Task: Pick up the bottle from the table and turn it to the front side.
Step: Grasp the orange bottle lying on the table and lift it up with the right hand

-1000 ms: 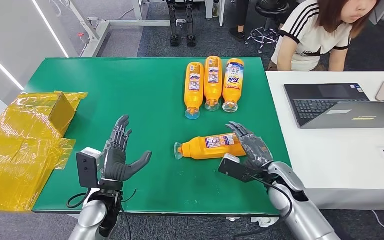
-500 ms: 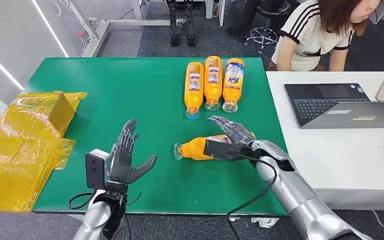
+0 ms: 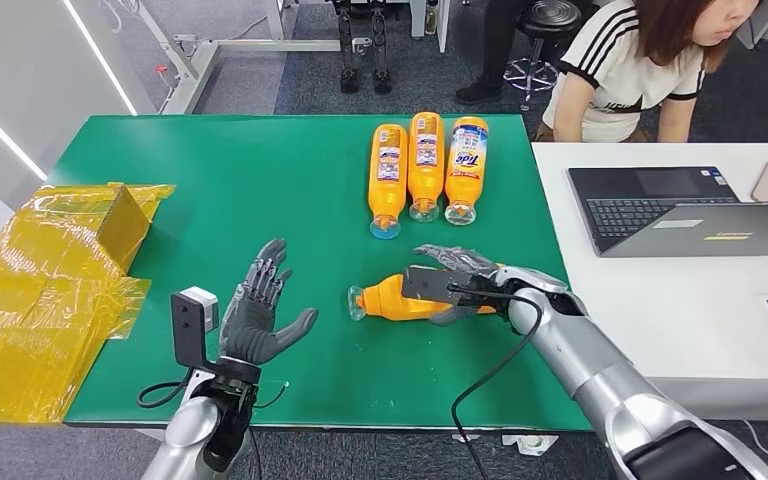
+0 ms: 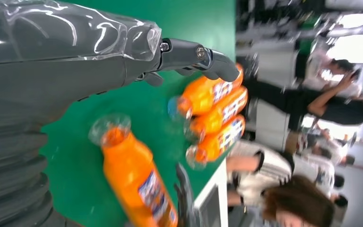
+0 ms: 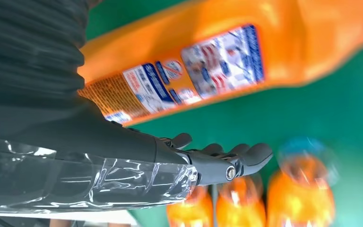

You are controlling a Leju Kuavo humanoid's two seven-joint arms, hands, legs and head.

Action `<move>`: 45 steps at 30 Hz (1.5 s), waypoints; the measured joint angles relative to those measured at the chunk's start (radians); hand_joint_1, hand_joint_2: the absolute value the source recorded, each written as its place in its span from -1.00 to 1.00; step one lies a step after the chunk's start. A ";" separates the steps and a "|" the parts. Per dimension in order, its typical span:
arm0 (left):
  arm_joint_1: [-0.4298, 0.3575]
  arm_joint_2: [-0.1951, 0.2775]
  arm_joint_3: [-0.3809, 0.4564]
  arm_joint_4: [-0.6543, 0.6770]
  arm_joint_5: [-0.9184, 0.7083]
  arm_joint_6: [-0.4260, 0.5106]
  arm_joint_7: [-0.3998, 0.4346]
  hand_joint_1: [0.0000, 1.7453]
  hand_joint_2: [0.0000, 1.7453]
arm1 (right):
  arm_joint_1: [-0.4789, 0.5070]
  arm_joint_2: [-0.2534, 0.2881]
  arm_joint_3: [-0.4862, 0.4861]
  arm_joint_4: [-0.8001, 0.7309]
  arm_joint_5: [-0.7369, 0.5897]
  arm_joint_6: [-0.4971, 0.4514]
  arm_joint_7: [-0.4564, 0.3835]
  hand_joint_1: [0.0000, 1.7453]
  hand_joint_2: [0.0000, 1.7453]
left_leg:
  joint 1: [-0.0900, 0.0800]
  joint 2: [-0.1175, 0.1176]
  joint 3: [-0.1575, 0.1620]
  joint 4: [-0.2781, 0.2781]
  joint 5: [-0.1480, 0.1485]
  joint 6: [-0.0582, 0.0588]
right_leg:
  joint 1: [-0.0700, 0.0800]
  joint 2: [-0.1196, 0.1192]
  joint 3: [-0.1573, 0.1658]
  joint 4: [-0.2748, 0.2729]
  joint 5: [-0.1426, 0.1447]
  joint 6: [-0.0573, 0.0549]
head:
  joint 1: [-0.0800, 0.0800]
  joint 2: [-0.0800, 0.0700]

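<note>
An orange bottle (image 3: 390,297) (image 4: 137,184) (image 5: 227,66) lies on its side on the green table (image 3: 260,180), cap to the left, its back label showing in the right wrist view. My right hand (image 3: 455,272) (image 5: 208,165) arches over the bottle's body. Its fingers are stretched out and its thumb sits at the near side, not closed around the bottle. My left hand (image 3: 260,315) (image 4: 75,61) hovers open to the left of the bottle, fingers spread and holding nothing.
Three more orange bottles (image 3: 425,170) (image 4: 215,118) lie side by side at the table's far edge. Yellow plastic bags (image 3: 40,290) cover the left end. A white table to the right carries a laptop (image 3: 680,210), and a person (image 3: 650,70) sits behind it.
My right hand has swung left from the bottle's base end to lie over its body. My left hand has crept a little forward and right, and remains open.
</note>
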 joint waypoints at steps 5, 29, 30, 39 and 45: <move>-0.018 -0.002 0.000 0.013 0.062 -0.042 0.037 -1.00 1.00 | -0.090 0.007 0.064 0.127 -0.036 0.068 0.043 -1.00 1.00 | 0.000 -0.001 0.000 0.000 0.001 0.000 | 0.000 0.000 0.000 0.000 0.001 0.000 | 0.000 0.000; 0.038 -0.007 0.020 0.010 0.047 -0.029 0.041 -1.00 1.00 | -0.144 0.016 0.238 0.296 -0.038 0.066 0.075 -0.94 1.00 | 0.000 -0.001 0.000 0.000 0.001 0.000 | 0.000 -0.001 0.000 0.000 0.001 0.001 | 0.000 0.000; 0.040 -0.007 0.021 0.008 0.046 -0.028 0.041 -1.00 1.00 | -0.144 0.016 0.241 0.296 -0.036 0.064 0.076 -0.53 1.00 | 0.000 -0.001 0.000 0.000 0.001 0.000 | 0.000 -0.001 0.000 0.000 0.001 0.001 | 0.000 0.000; 0.059 -0.007 0.025 -0.008 0.045 -0.019 0.041 -1.00 1.00 | -0.155 0.016 0.260 0.296 -0.029 0.042 0.082 1.00 1.00 | 0.000 -0.001 0.001 0.000 0.001 0.000 | 0.000 0.000 0.000 0.000 0.001 0.001 | 0.000 0.000; 0.083 -0.007 0.032 -0.036 0.037 -0.010 0.041 -1.00 1.00 | -0.153 0.008 0.265 0.274 -0.029 0.000 0.090 1.00 1.00 | 0.000 -0.001 0.001 0.000 0.001 0.000 | 0.000 0.000 0.000 0.000 0.001 0.001 | 0.000 0.000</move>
